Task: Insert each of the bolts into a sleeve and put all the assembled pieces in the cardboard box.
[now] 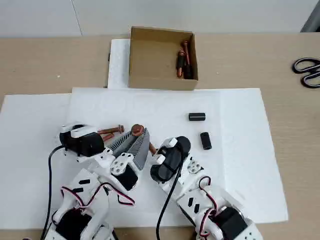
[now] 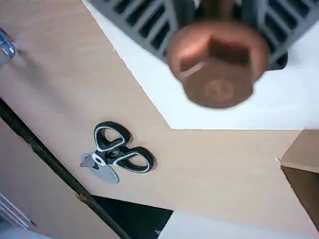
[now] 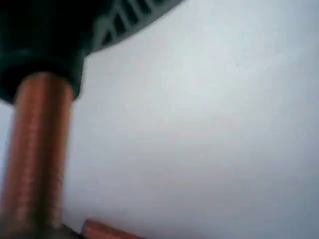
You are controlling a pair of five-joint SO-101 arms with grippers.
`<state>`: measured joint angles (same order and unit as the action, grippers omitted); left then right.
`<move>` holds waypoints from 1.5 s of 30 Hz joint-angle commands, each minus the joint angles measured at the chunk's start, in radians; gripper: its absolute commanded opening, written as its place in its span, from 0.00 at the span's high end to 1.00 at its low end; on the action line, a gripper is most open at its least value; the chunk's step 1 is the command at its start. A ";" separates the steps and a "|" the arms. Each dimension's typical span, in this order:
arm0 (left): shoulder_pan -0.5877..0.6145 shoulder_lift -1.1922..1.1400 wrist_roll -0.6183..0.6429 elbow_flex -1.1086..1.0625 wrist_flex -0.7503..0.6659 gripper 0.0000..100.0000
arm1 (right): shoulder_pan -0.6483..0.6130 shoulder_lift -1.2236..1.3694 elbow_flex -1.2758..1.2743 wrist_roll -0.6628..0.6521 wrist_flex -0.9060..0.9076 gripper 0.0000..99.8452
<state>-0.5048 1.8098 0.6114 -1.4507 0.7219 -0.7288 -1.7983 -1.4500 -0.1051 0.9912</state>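
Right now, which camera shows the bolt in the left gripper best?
Left wrist view: the bolt faces it, hex head plain between grey fingers. The high view gets the head from above; the right wrist view, its threaded shank.

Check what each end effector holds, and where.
Left end effector: bolt, pinched just below its head. Right end effector: apparently the sleeve on the bolt's shaft.

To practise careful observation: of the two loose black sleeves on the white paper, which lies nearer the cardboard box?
The crosswise sleeve; the other sleeve, turned roughly toward the cardboard box, lies farther from it.
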 commanded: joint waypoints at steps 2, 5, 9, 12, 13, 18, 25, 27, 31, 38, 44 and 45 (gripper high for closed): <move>0.014 0.006 -0.012 -0.033 -0.068 0.99 | -0.008 -0.013 0.048 -0.009 -0.033 1.00; 0.005 0.006 -0.012 -0.039 -0.074 0.99 | -0.031 -0.013 0.048 -0.009 -0.033 1.00; 0.005 0.006 -0.012 -0.039 -0.071 0.99 | -0.061 -0.013 0.048 -0.009 -0.033 1.00; 0.005 0.006 -0.014 -0.033 -0.060 0.99 | -0.059 -0.013 0.048 -0.009 -0.033 1.00; 0.005 0.006 -0.014 -0.022 -0.043 0.99 | -0.059 -0.013 0.048 -0.009 -0.033 1.00; 0.003 0.006 -0.014 0.061 0.097 0.99 | -0.056 -0.013 0.048 -0.009 -0.033 1.00; -0.095 0.006 -0.015 0.131 0.249 0.99 | -0.056 -0.013 0.048 -0.009 -0.033 1.00; -0.109 0.006 -0.037 0.134 0.276 0.99 | -0.056 -0.013 0.049 -0.009 -0.033 1.00; -0.109 0.006 -0.086 0.130 0.324 0.99 | -0.056 -0.013 0.081 -0.009 -0.033 1.00; -0.110 0.006 -0.123 0.091 0.390 0.99 | -0.056 -0.013 0.097 -0.009 -0.031 1.00; -0.110 0.006 -0.133 0.073 0.385 0.99 | -0.056 -0.013 0.097 -0.009 -0.031 1.00; -0.110 0.006 -0.146 0.065 0.385 0.99 | -0.056 -0.013 0.097 -0.009 -0.031 1.00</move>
<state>-0.6137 1.8113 0.4918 -1.3725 1.0886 -0.7871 -1.7998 -1.4270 -0.1082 0.9897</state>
